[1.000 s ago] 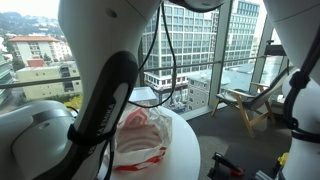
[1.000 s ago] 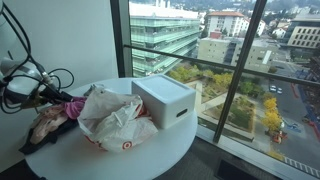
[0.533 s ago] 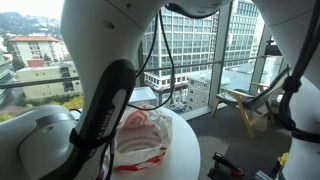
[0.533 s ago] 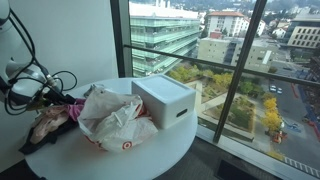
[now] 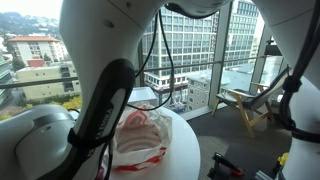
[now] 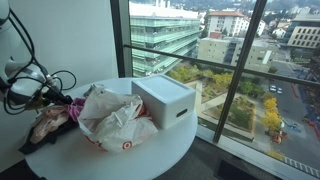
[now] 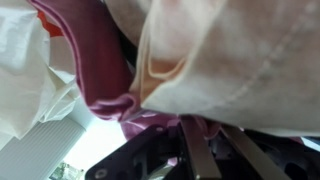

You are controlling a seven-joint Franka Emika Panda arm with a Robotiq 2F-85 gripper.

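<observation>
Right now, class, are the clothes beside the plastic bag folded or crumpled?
Crumpled: the clothes lie in a loose, uneven heap, with no flat folds, in an exterior view.

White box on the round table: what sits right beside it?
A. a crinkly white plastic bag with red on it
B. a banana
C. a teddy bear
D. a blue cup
A: in an exterior view, the white box stands on the round table, and a crumpled white plastic bag with red print lies right beside it.
</observation>
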